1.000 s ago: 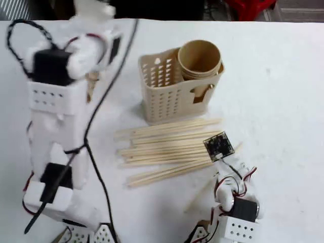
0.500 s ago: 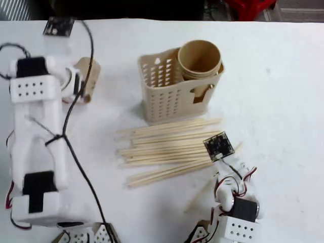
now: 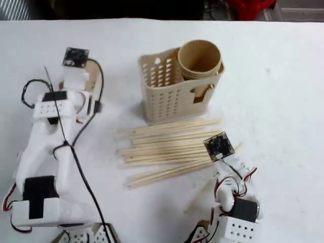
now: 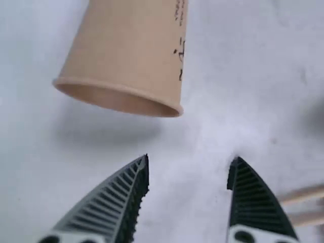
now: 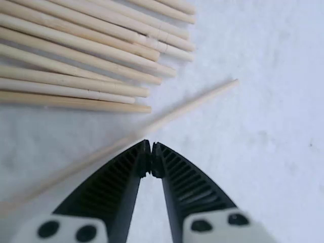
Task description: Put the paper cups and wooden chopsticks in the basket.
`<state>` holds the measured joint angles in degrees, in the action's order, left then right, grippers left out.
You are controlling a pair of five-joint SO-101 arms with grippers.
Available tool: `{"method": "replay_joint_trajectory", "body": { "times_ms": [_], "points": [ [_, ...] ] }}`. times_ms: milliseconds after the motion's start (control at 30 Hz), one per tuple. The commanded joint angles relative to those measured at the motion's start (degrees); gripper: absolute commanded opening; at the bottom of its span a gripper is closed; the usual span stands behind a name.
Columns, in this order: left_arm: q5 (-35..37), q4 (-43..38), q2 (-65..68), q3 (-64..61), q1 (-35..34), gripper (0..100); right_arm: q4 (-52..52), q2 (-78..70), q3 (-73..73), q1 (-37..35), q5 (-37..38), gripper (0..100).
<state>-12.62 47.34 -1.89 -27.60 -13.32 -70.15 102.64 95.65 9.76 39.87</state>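
Now that it has dropped at the high view's upper left, the left gripper gapes wide before the tipped paper cup, readying a pickup; the right gripper sits pinched.

Overhead camera looks down; 2 wrist cameras close; chopsticks shared.

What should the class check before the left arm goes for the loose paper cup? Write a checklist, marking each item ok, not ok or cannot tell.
1. left gripper open: ok.
2. paper cup between its fingers: not ok, it lies ahead, untouched.
3. basket has room beside the stacked cups: ok.
4. right gripper out of the way: ok, shut near the chopsticks.
5. chopsticks in basket: not ok, they lie outside.
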Motion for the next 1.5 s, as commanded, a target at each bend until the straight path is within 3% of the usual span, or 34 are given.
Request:
{"method": "replay_joint_trajectory", "body": {
  "times_ms": [0, 333, 533, 800, 1000, 1167, 1300, 1467],
  "points": [
    [0.97, -6.07, -2.77, -1.05, 1.36, 26, -0.31, 0.48, 0.62, -0.04, 0.62, 1.8],
    [1.32, -24.35, -2.42, -8.79, 1.54, 22, -0.31, 0.48, 0.62, -0.04, 0.62, 1.8],
    [1.23, -31.91, 8.22, -4.92, 1.54, 19, -0.31, 0.48, 0.62, -0.04, 0.62, 1.8],
    [1.58, -25.49, 17.89, 6.77, 1.27, 17, -0.31, 0.48, 0.62, -0.04, 0.62, 1.8],
    [1.41, -30.68, 18.15, 6.77, 2.68, 10, -0.22, 0.48, 0.62, -0.04, 0.62, 1.8],
    [1.23, -30.77, 18.15, 6.86, 3.82, 3, -0.22, 0.48, 0.62, -0.04, 0.62, 1.8],
    [1.32, -30.42, 17.63, 6.51, 3.65, 2, -0.04, 0.48, 0.62, -0.13, 0.62, 1.8],
    [1.49, -17.14, 14.9, 10.02, 3.65, 2, -0.04, 0.48, 0.62, -0.13, 0.62, 1.8]
  ]
}}
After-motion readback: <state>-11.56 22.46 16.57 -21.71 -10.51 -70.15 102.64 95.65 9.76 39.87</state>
